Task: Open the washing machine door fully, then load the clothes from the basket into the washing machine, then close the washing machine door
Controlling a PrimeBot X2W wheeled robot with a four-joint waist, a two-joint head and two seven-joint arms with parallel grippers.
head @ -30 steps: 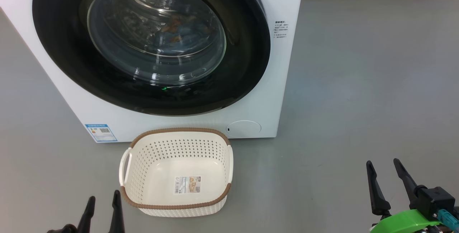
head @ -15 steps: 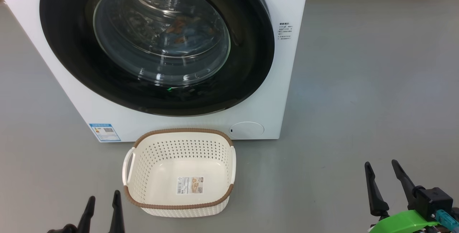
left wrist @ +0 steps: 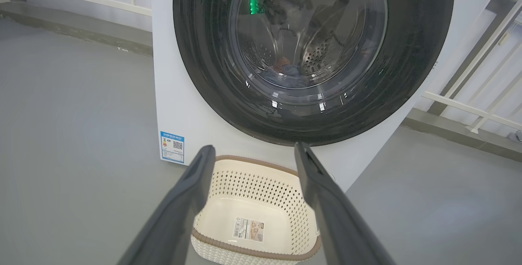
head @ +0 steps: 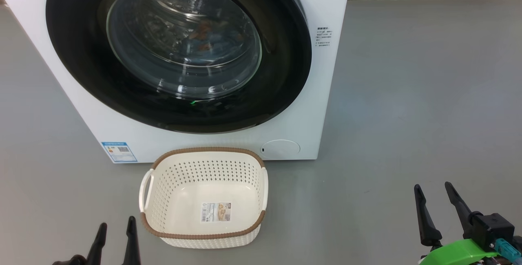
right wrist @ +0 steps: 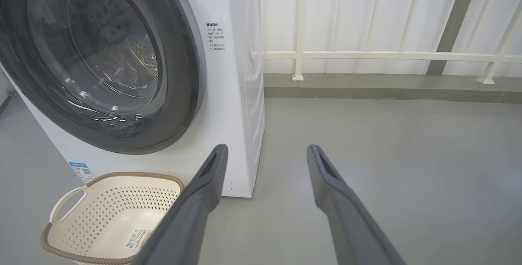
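The washing machine [head: 322,93] stands ahead of me with the washing machine door [head: 81,65] shut against its front. Through the glass window, the light blue clothes [head: 208,38] with orange-brown prints lie inside the drum, and they also show in the left wrist view [left wrist: 289,71]. The cream basket [head: 204,151] sits on the floor just before the machine, holding nothing but a sticker. My left gripper [head: 117,221] hangs open, low and just left of the basket [left wrist: 253,161]. My right gripper [head: 432,185] is open too, far to the right over bare floor.
A blue label [head: 119,151] and a round cover [head: 280,149] mark the machine's lower front. Open grey floor [head: 408,93] stretches to the right. A white railing [right wrist: 367,56] on a low kerb [right wrist: 387,87] runs behind the machine.
The head view has shifted slightly, so the camera moved. Neither gripper, the basket nor the door has moved.
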